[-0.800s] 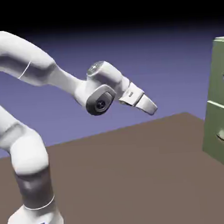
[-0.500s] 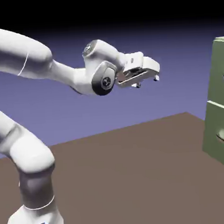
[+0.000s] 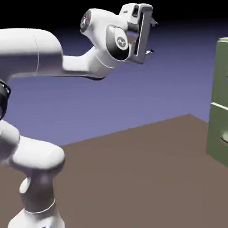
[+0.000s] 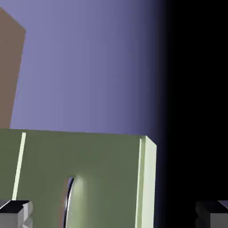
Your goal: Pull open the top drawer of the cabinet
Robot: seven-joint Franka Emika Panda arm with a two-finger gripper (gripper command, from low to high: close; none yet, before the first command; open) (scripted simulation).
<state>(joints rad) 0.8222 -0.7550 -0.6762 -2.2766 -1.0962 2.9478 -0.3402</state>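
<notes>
Gripper [image 3: 149, 37] held high w/ fingers [image 4: 15, 213] spread wide, well apart from cabinet [image 3: 223, 104], prob. lining up for top drawer [image 4: 89, 178] handle [image 4: 69, 200].

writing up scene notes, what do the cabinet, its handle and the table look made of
Cabinet: matte sage-green, painted wood or metal; flat, no grain.
Handle: grey metal, going by a bright streak.
Table: plain matte brown, material unclear.
All rendered, so these are guesses.

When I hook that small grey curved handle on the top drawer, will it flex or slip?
The grey curved bar handle looks rigid, probably not flexing. It's thin and smooth, so the open gripper might slip. The tall sage-green cabinet seems unlikely to tip.
</notes>
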